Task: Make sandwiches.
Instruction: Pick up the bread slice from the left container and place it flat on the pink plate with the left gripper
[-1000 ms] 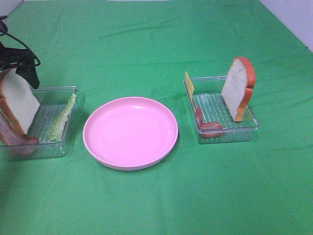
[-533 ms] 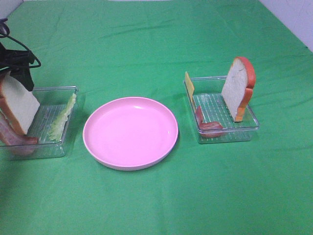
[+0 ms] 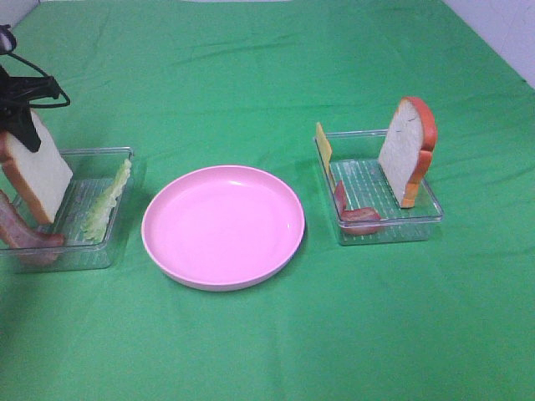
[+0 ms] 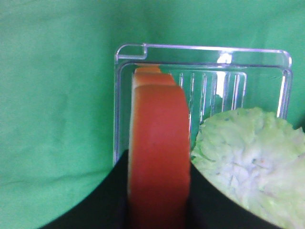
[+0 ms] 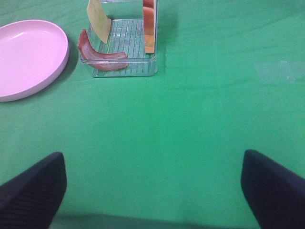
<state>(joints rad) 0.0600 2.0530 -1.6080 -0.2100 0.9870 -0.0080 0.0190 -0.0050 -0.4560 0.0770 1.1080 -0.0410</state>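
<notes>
No stacked sandwich shows; the parts lie apart. My left gripper is shut on a white bread slice with an orange-brown crust and holds it upright above the left clear tray. In the left wrist view the crust sits between the black fingers. Pale green lettuce and a bacon strip lie in that tray. The pink plate holds nothing. My right gripper is open, well above the cloth, out of the exterior high view.
The right clear tray holds an upright bread slice, a yellow cheese slice and a bacon strip. It also shows in the right wrist view, beside the plate. Green cloth covers the table.
My left gripper has lifted the bread slice a little and stood it more upright, away from the bacon. The right tray and plate have not moved.
</notes>
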